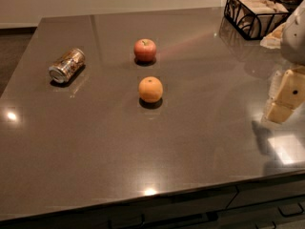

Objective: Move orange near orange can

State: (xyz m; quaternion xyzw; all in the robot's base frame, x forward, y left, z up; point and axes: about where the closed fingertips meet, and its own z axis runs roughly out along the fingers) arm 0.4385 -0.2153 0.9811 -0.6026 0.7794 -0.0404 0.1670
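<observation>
The orange (150,89) sits on the dark grey countertop (143,151), near its middle. The orange can (66,66) lies on its side at the left of the counter, its silver end facing the front left, well apart from the orange. My gripper (282,104) hangs at the right edge of the view, well above the counter, far to the right of the orange and holding nothing that I can see.
A red apple (145,50) stands just behind the orange. A black wire basket (252,11) with packets is at the back right corner. The counter's front edge runs along the bottom, with drawers below it.
</observation>
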